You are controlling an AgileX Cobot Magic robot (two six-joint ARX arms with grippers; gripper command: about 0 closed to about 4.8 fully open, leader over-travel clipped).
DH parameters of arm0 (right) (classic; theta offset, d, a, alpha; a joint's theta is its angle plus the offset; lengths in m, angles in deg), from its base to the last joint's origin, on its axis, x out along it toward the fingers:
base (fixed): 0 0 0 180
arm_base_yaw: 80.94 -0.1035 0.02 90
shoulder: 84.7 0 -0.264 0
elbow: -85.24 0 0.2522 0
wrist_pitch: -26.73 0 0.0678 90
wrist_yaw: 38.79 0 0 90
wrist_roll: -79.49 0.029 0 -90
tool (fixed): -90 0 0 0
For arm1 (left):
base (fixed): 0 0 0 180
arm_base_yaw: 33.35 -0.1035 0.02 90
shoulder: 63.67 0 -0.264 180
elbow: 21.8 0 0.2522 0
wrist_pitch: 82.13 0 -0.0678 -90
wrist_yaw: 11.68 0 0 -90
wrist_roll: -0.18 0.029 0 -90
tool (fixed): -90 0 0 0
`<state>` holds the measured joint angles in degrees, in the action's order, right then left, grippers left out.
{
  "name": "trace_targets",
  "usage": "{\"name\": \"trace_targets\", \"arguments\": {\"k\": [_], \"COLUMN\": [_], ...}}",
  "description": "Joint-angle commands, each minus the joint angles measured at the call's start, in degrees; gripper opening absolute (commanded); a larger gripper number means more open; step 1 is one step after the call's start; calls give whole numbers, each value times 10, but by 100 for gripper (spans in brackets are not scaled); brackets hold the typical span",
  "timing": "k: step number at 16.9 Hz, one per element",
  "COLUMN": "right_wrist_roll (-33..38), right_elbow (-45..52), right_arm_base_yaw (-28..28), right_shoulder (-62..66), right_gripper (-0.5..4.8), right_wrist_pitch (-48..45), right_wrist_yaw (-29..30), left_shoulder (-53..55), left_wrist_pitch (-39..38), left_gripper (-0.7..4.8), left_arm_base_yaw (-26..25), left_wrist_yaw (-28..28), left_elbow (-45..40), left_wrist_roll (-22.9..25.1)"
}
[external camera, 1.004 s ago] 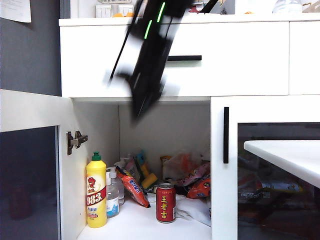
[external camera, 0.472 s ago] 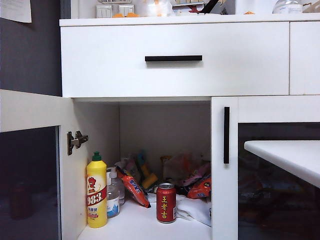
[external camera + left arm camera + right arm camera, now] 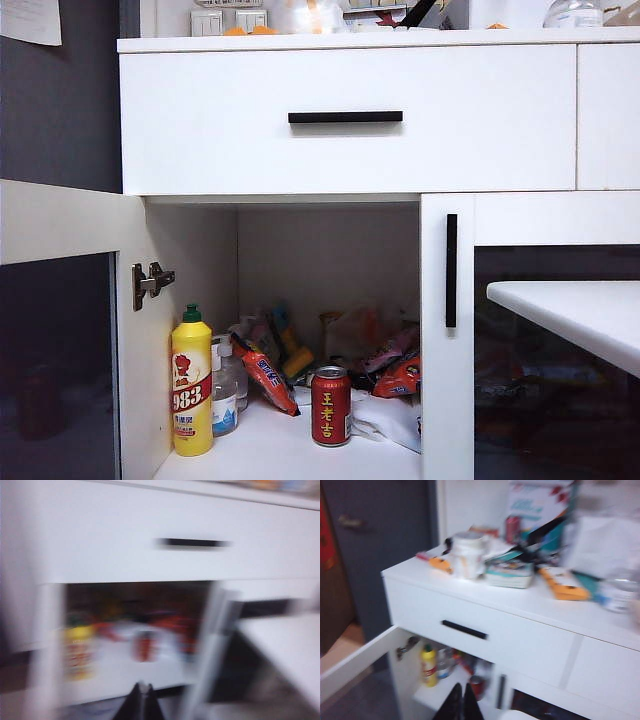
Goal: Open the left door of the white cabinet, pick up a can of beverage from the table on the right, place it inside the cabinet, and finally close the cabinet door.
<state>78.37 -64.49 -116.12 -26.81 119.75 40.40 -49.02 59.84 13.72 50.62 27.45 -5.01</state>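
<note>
At the far left we see the left door [image 3: 60, 330] swung wide open, its hinge [image 3: 150, 283] showing on the inner wall of the white cabinet [image 3: 345, 120]. Inside the open compartment, going rightward, stand a yellow bottle [image 3: 191, 382] with a green cap, a small clear bottle [image 3: 226, 390] just behind it, then a heap of snack packets [image 3: 340, 355] toward the back. The can of beverage [image 3: 331, 405] stands upright on the cabinet floor in front of that heap, near the twin door [image 3: 545, 340], which is closed. At the right edge the table [image 3: 580, 310] juts in front of that closed door, with nothing on the part we can see.

Neither arm shows in the exterior view. In the blurred left wrist view the left tool [image 3: 141, 700] sits with its fingertips pressed together and nothing between them, facing the open compartment from outside. In the right wrist view the right tool [image 3: 462, 700] is likewise closed and holds nothing, looking down from above the cabinet's cluttered top, where a white cup [image 3: 466, 555] and boxes lie.
</note>
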Motion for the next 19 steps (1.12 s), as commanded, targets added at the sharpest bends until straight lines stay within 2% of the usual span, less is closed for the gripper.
{"name": "trace_targets", "arguments": {"k": [1, 5, 7, 8, 9, 11, 12, 13, 14, 15, 16, 17, 18, 19], "right_wrist_roll": [-34, -33, -26, -22, -19, -19, -19, -19, -19, -19, -19, -19, -19, -20], "right_elbow": [112, 327, 455, 492, 534, 568, 580, 588, 600, 605, 608, 611, 611, 611], "right_arm_base_yaw": [-2, -1, -1, -1, -1, -1, -1, -1, -1, -1, -1, -1, -1, -1], "right_shoulder": [-107, -234, -296, -312, -328, -332, -332, -332, -332, -332, -332, -332, -332, -332], "right_gripper": [-5, -5, -5, -5, -5, -5, -5, -5, -5, -5, -5, -5, -5, -5], "right_wrist_pitch": [-3, -46, -121, -148, -175, -190, -195, -201, -212, -214, -219, -226, -230, -236], "right_wrist_yaw": [-10, 4, 60, 74, 80, 80, 81, 82, 85, 84, 84, 84, 84, 83], "left_shoulder": [59, 178, 229, 233, 233, 233, 233, 233, 234, 240, 247, 263, 272, 282], "left_wrist_pitch": [12, 11, 12, 17, 21, 21, 21, 20, 15, -3, -22, -42, -49, -41], "left_gripper": [-5, -5, -5, -5, -5, -5, -5, -5, -5, -5, -5, -5, -5, -5], "left_arm_base_yaw": [0, -13, -83, -115, -158, -223, -261, -293, -356, -406, -443, -502, -539, -554], "left_wrist_yaw": [-119, -165, -138, -111, -68, 9, 82, 142, 243, 293, 321, 357, 389, 404], "left_elbow": [1, 1, 2, 4, 15, 43, 54, 59, 59, 59, 59, 59, 59, 59], "left_wrist_roll": [-23, -36, -98, -101, -73, 28, 60, 67, 64, 52, 52, 60, 70, 50]}}
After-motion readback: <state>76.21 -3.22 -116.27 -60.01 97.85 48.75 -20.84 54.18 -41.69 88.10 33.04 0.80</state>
